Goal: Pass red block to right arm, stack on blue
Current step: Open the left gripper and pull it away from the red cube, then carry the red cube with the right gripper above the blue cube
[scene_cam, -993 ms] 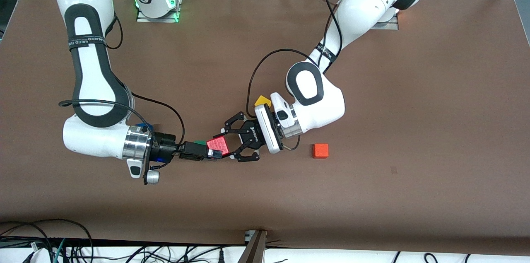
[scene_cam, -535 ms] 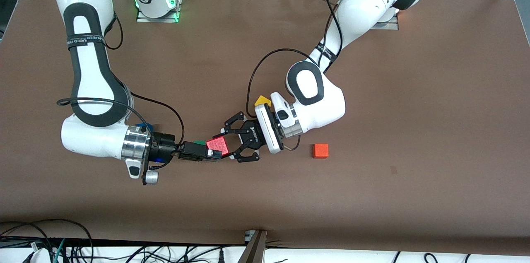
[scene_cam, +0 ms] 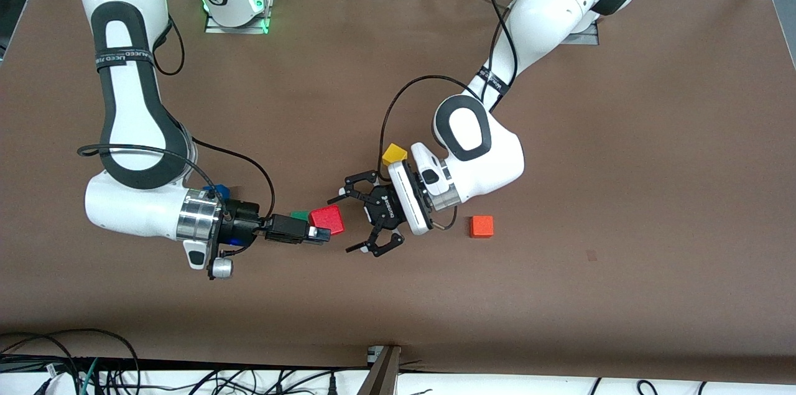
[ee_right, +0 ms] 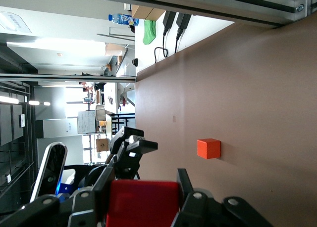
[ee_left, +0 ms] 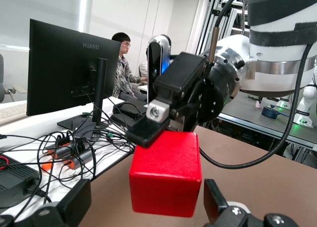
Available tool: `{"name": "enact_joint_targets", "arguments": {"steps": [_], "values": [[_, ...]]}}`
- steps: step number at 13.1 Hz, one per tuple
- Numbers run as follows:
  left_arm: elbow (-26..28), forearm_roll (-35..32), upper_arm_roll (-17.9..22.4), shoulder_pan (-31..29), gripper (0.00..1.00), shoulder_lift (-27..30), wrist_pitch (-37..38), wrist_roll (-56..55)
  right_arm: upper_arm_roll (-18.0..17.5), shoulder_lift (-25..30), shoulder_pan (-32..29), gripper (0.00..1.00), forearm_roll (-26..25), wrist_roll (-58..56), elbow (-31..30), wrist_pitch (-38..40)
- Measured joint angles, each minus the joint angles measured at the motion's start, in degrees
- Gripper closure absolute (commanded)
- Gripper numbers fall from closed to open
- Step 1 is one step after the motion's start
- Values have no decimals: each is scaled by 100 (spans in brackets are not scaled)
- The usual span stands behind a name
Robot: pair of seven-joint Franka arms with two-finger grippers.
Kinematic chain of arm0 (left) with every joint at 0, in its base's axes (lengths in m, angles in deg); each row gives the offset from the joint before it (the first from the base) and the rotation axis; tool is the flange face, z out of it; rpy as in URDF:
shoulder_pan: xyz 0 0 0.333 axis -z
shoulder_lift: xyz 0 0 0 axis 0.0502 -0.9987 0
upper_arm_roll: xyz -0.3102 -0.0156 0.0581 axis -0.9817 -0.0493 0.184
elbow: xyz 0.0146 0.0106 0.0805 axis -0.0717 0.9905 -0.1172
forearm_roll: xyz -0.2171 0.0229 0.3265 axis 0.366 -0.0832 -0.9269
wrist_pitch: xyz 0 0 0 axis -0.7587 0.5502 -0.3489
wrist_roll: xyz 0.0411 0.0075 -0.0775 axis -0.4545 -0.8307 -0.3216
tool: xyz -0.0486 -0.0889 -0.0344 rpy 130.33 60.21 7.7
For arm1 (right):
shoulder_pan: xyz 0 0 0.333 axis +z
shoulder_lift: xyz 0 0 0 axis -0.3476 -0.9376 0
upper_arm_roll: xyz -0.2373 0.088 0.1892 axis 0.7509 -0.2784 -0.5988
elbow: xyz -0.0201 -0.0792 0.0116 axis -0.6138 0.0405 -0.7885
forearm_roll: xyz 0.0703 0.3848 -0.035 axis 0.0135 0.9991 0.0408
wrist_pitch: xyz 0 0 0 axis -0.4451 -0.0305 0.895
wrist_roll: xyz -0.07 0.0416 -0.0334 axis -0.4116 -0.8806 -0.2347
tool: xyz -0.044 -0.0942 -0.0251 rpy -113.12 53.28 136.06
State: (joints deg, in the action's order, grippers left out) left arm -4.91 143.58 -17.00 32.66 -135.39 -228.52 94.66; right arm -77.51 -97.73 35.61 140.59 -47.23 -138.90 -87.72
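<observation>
The red block [scene_cam: 328,219] hangs above the table in my right gripper [scene_cam: 323,226], which is shut on it. In the right wrist view the red block [ee_right: 143,202] fills the gap between the right gripper's fingers [ee_right: 184,186]. My left gripper [scene_cam: 342,224] stands open just off the block, its fingers spread on either side and touching nothing. In the left wrist view the red block [ee_left: 166,172] sits between the left fingers [ee_left: 215,200] with gaps on both sides. The blue cube [scene_cam: 218,191] lies on the table, mostly hidden by the right wrist.
A green cube [scene_cam: 300,215] lies under the right gripper, partly hidden. A yellow cube [scene_cam: 394,153] lies beside the left wrist. An orange cube [scene_cam: 481,226] [ee_right: 208,148] rests on the brown table [scene_cam: 559,289] toward the left arm's end.
My left gripper has opened, let go of the red block and drawn back a little toward its own end. The right gripper keeps the block.
</observation>
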Motion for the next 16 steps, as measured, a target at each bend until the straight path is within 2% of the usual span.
{"name": "enact_joint_targets", "arguments": {"steps": [3,5,9,13,16], "values": [[103,0,10,-75,0,210,-13,-3,48,0,-19,100,-179,10,3,63],[347,0,19,-195,0,436,-35,-9,100,0,-82,100,-723,12,4,280],[1266,0,27,-492,0,1144,-33,-9,110,-1,-148,100,-2337,16,5,446],[2839,0,35,-834,0,2339,-35,-9,110,-1,-145,100,-4358,47,-61,699],[3931,-1,54,-1174,0,3041,-52,295,152,173,-154,100,-5308,48,-403,764]]}}
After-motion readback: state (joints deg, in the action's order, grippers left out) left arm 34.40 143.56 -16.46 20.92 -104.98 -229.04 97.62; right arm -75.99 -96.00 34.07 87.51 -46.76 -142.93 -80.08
